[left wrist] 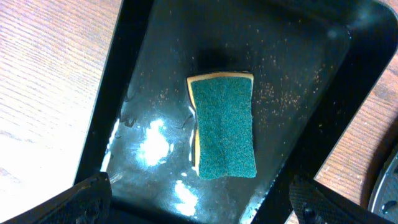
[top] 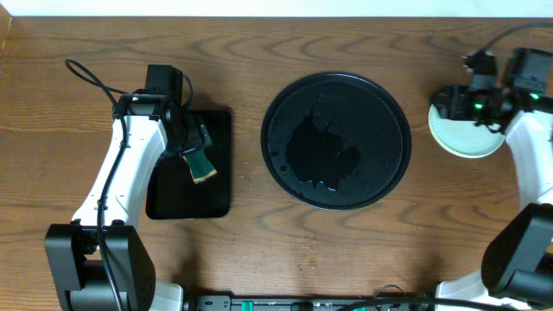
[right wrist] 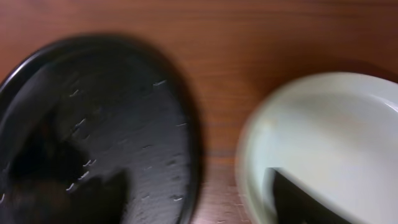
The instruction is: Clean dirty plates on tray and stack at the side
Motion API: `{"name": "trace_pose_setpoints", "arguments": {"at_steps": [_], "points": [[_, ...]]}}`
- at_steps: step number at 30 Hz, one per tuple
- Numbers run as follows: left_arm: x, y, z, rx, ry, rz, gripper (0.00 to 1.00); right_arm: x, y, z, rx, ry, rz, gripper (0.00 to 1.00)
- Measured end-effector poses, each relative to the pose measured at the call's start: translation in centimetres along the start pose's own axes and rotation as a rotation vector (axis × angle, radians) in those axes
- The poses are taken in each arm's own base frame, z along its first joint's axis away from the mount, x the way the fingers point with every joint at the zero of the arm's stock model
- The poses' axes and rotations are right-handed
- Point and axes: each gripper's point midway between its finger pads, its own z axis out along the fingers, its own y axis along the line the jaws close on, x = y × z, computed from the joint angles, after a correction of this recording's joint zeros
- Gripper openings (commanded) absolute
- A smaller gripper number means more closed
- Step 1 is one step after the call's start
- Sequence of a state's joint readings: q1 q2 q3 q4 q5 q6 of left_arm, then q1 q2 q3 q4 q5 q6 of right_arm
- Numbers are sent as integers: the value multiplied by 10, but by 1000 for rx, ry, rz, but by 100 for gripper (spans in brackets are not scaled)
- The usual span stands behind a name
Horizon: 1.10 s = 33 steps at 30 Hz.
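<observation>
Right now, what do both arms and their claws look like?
The left arm and right arm have white curved links rising from black bases. The left claw and right claw are black, with a green light at each wrist. Thin black cables loop from each wrist. No markings are legible.

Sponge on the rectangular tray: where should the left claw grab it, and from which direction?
Come straight down from above and pinch the sponge across its two long side edges. It lies flat on the rectangular tray, green face up, so only the sides offer grip. The left claw hangs open above it, jaws spread to either side of that narrow width.
</observation>
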<state>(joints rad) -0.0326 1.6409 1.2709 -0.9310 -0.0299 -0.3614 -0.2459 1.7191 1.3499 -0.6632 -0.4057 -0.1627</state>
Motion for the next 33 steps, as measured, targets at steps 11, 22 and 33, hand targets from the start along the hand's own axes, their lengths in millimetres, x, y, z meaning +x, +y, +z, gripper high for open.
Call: {"name": "trace_pose_setpoints", "arguments": {"at_steps": [11, 22, 33], "points": [[0, 0, 0, 0, 0, 0, 92, 11, 86, 21, -126, 74, -188, 99], [0, 0, 0, 0, 0, 0, 93, 12, 93, 22, -136, 79, -204, 99], [0, 0, 0, 0, 0, 0, 93, 14, 97, 20, -136, 84, -211, 99]]}}
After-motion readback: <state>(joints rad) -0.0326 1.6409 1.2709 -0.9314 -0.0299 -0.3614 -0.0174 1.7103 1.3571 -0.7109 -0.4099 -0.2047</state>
